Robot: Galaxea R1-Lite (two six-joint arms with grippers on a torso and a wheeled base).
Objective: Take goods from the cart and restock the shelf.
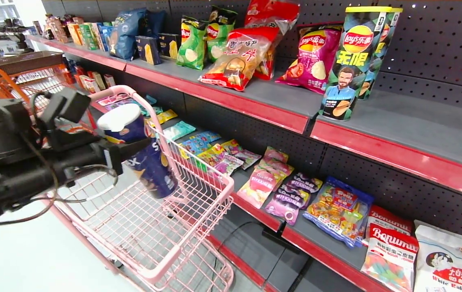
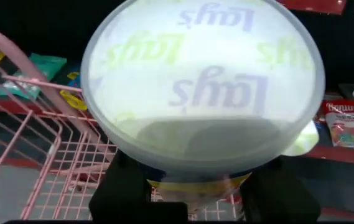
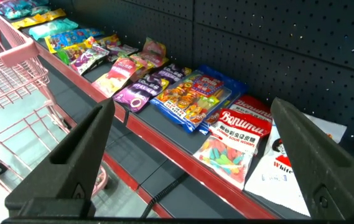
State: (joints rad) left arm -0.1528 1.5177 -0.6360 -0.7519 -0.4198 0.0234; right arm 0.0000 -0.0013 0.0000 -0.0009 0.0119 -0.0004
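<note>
Head view — left jaws clamped around the chip canister (image 1: 156, 174) over the cart (image 1: 214, 177); right jaws apart, empty. Canister looks light, stiff, slick — hold mid-body.

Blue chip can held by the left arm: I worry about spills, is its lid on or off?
On: a white lid caps the blue can, seated across its top in the head and left wrist views.

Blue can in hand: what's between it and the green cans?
Head view: beyond the blue can, pink cart rim, red shelf edge, then bare shelf top.
</note>
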